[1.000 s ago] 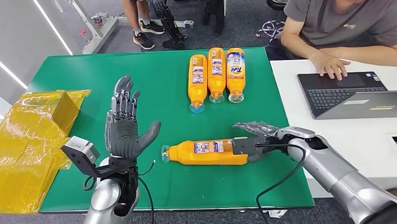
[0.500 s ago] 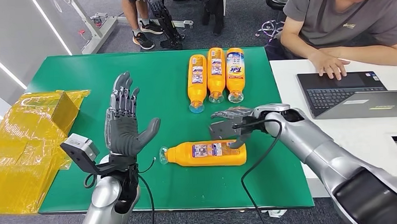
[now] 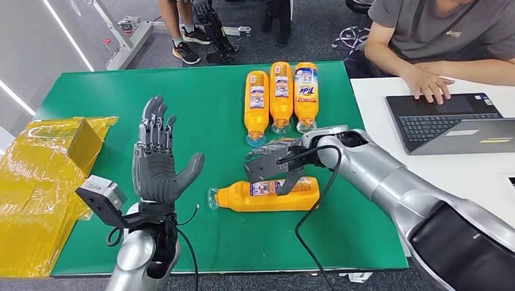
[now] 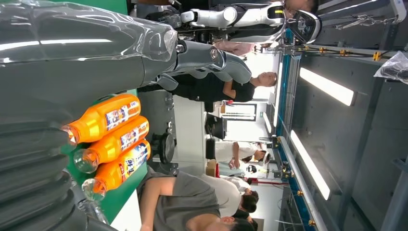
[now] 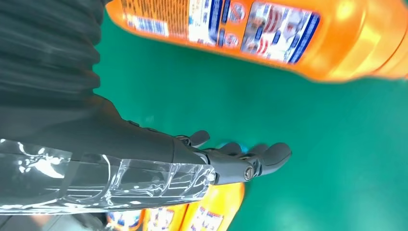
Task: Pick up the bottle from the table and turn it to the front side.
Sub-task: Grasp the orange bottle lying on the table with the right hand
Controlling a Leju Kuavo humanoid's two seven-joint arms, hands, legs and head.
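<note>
An orange Tide bottle lies on its side on the green table, its clear cap end pointing left and its label up. My right hand hangs just over the bottle's middle with its fingers spread and nothing in them. In the right wrist view the bottle lies apart from the dark fingers. My left hand is raised upright and open, left of the bottle, with its thumb toward it.
Three more orange bottles lie side by side at the back of the table, also seen in the left wrist view. A yellow wrapped box sits at the left. A person types on a laptop on the white table at right.
My right hand has left the bottle's base end and moved left and slightly away from me, over the bottle's middle. The bottle stays lying down. My left hand has barely moved.
</note>
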